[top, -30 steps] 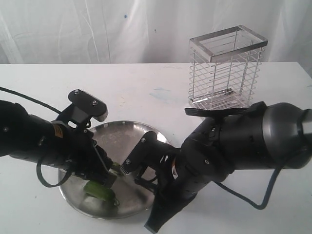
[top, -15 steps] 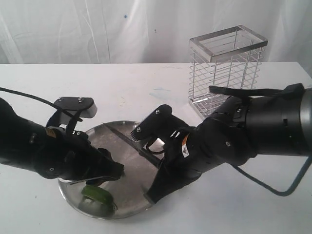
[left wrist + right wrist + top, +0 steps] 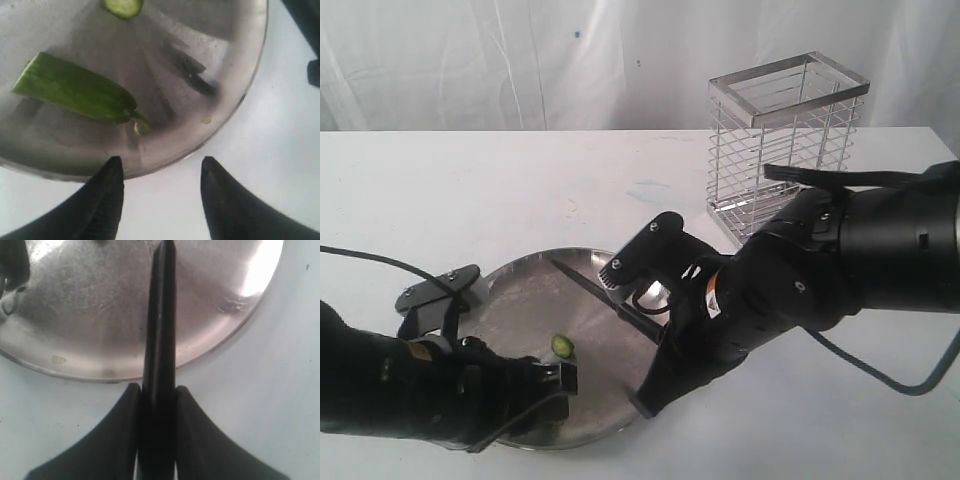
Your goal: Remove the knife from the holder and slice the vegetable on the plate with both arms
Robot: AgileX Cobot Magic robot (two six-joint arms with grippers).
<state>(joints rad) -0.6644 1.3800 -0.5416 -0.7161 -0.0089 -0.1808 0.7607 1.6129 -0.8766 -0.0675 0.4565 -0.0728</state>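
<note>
The left gripper (image 3: 161, 162) hangs empty, fingers apart, just outside the rim of the plate (image 3: 252, 80), over bare worktop (image 3: 280, 150). The vegetable (image 3: 75, 90) lies on the plate near that rim, with a cut slice (image 3: 122, 6) apart from it, half cropped. The right gripper (image 3: 157, 388) is clamped on the knife (image 3: 160, 315), its blade reaching in over the plate's edge. In the exterior view the left arm (image 3: 390, 385) hides the vegetable. The holder (image 3: 785, 150) stands well apart.

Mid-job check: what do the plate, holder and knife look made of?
Plate: likely stainless steel, polished; it mirrors light and shows fine scratches. Holder: chrome-look metal wire, shiny bars. Knife: uniformly black, dull; coated metal or plastic, cannot tell.
</note>
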